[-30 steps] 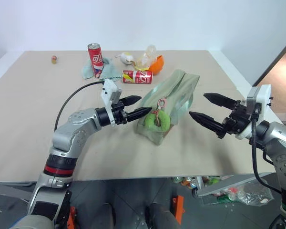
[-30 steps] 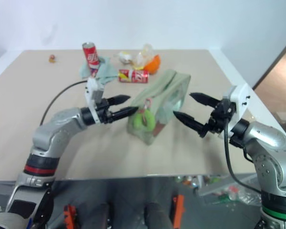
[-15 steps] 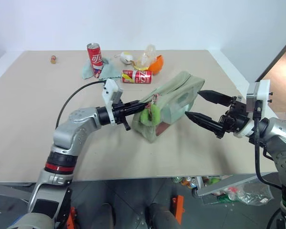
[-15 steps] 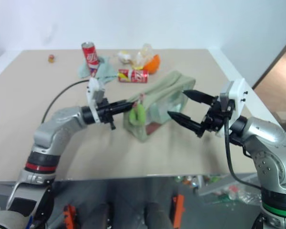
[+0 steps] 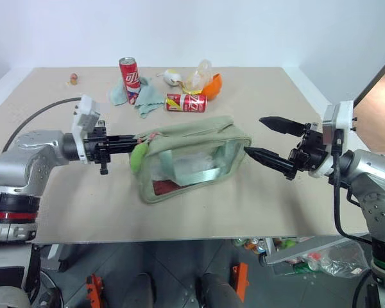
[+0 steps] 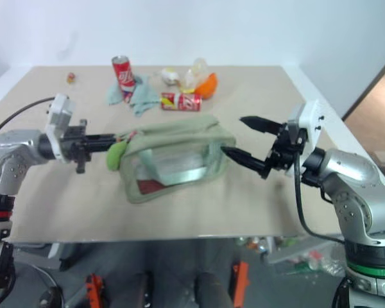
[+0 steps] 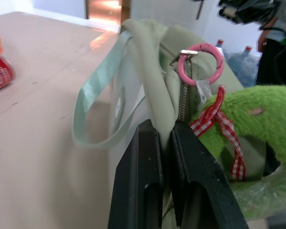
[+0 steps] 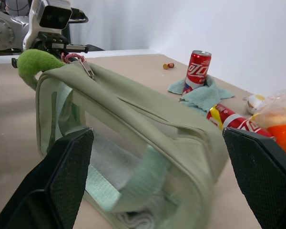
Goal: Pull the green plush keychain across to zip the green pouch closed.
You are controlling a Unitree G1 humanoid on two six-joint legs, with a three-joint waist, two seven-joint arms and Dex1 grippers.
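The green pouch (image 5: 191,159) lies crosswise mid-table, its clear side panel facing me. The zipper pull with its pink ring (image 7: 200,62) sits at the pouch's left end. My left gripper (image 5: 132,138) is level there, shut on the pouch's fabric edge (image 7: 152,81) right beside the pull. The green plush keychain (image 5: 140,156) hangs just under the fingertips on a red checked ribbon (image 7: 225,133). My right gripper (image 5: 255,136) is open at the pouch's right end. Its fingers (image 8: 62,181) stand on either side of that end without touching it.
At the back stand an upright red can (image 5: 129,72) on a pale teal cloth (image 5: 145,100), a lying red can (image 5: 185,102), an orange thing under a clear bag (image 5: 211,84) and a small white object (image 5: 172,77). A tiny item (image 5: 72,79) sits far left.
My left gripper shut at the pouch's near end and moved left, dragging that end. The pouch swung from diagonal to crosswise. The right gripper stayed open, nearly in place.
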